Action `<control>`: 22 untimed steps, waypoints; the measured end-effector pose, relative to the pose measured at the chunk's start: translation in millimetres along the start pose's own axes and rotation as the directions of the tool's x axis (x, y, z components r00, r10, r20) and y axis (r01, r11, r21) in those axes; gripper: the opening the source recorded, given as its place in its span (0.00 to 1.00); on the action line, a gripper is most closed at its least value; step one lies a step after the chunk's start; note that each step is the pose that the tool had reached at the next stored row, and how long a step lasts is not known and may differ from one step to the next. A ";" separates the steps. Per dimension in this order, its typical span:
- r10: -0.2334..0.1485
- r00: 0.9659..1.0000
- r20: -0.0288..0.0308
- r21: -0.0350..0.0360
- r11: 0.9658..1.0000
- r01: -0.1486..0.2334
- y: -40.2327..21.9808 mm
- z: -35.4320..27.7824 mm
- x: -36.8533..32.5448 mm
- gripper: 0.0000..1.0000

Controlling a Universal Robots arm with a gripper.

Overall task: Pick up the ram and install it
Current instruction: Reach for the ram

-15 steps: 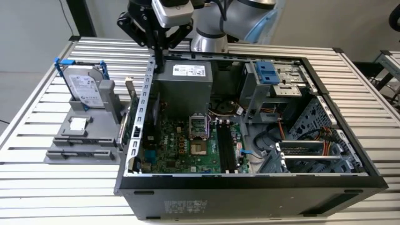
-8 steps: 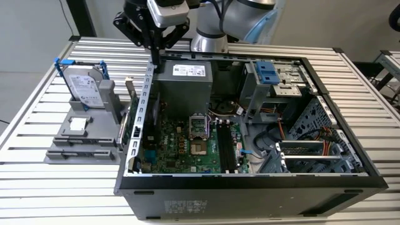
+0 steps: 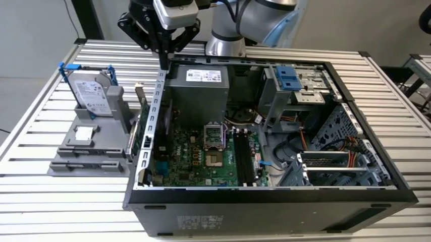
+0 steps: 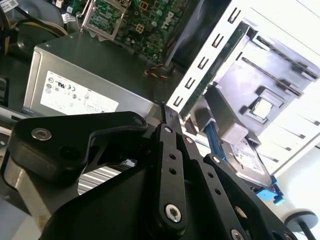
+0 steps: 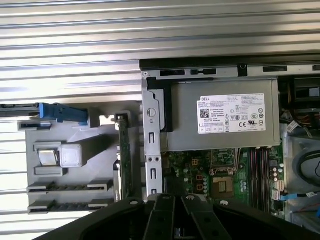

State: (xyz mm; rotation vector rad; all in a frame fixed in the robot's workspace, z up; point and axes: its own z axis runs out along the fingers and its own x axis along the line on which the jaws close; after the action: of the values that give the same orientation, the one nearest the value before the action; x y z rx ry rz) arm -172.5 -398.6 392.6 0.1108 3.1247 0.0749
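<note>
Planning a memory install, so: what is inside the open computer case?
A gray power supply, the green motherboard with black memory slots, cables and a blue drive bracket. Whatever lies beneath the power supply is covered.

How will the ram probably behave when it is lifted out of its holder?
The ram looks thin and flat, so it is probably light and stiff, not floppy. It stands on edge in the gray holder, so a sideways push might tip it. As a bare circuit board, it is likely fragile under a hard squeeze.

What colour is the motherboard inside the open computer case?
The motherboard is green; the exterior view shows it best.
</note>
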 end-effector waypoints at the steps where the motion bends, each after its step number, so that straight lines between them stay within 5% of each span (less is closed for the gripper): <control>1: 0.000 1.000 0.000 0.000 1.000 0.000 -0.1 0.0 0.7 0.00; 22: 0.000 1.000 -0.006 0.001 1.000 0.000 -1.2 -0.3 16.9 0.00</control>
State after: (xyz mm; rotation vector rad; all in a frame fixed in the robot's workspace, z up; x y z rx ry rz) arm -189.5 -398.6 392.6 0.1112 3.1310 0.0745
